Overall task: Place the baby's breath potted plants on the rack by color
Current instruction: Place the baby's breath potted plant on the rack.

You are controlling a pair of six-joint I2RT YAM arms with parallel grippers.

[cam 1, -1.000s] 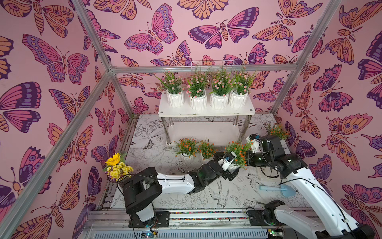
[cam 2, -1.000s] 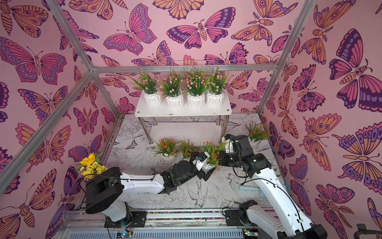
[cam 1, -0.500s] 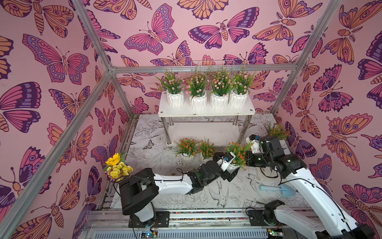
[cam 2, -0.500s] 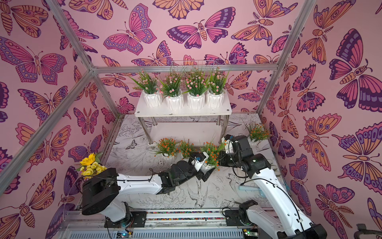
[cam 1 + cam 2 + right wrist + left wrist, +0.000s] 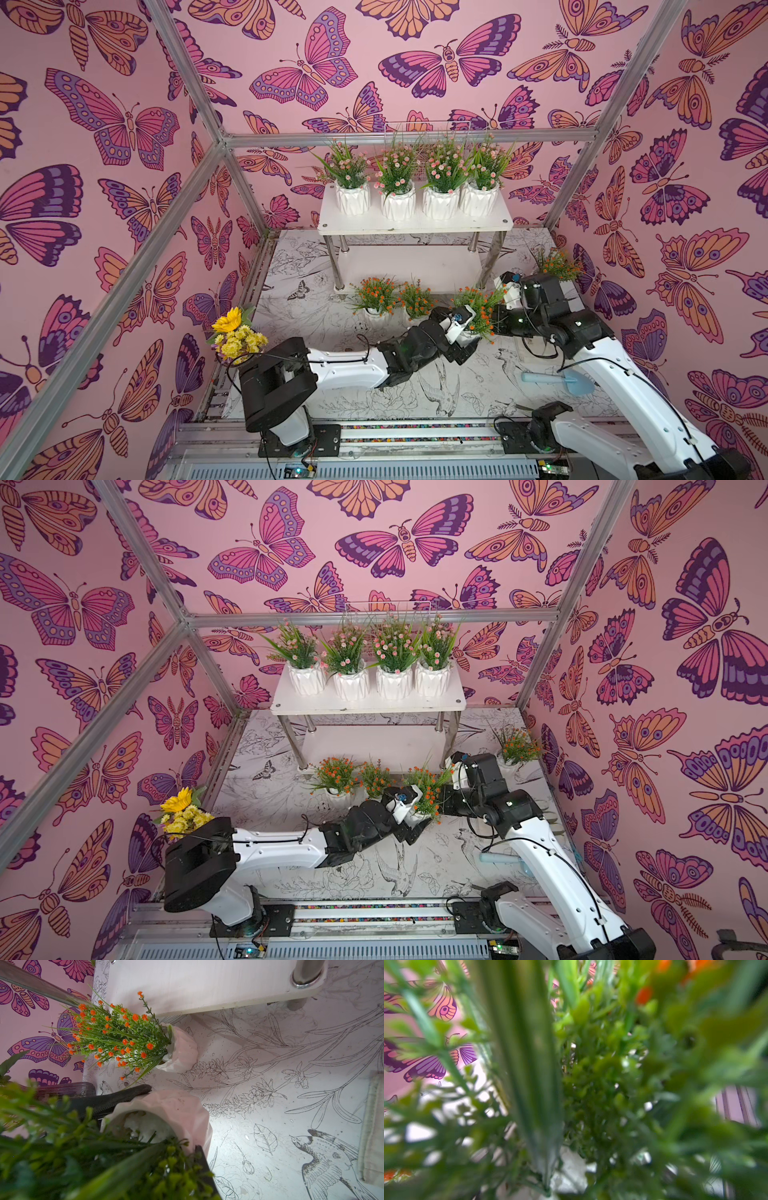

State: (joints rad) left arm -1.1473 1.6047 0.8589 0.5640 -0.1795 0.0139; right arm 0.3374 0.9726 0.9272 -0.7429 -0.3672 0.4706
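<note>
The rack [image 5: 415,225] stands at the back of the bench [image 5: 307,320]. Four pink plants [image 5: 441,178] line its top shelf, their pots nearly touching. The lower shelf [image 5: 409,266] shows white beneath them. All the orange ones but one are down at bench level. Two orange plants [image 5: 376,293] stand side by side just in front of the rack. A fourth orange plant [image 5: 557,264] is near the right wall, beside the rack's right legs.

The third orange plant [image 5: 478,305] is between the two arms. The left hand [image 5: 469,338] is at its pot, well above the bench. Leaves cover the fingers in both top views and fill the left wrist view, where only a patch of white pot [image 5: 568,1169] shows. This hand grips the pot.

The right hand [image 5: 495,326] sits at the other side of the same plant. It is closed, with nothing seen held in it.

In the right wrist view one dark finger [image 5: 124,1094] lies along one side of that pot and another presses the opposite side. Both belong to the left hand.

A sunflower bunch [image 5: 232,332] stands by the left arm's base. A blue scoop [image 5: 552,380] lies on the bench under the right arm
</note>
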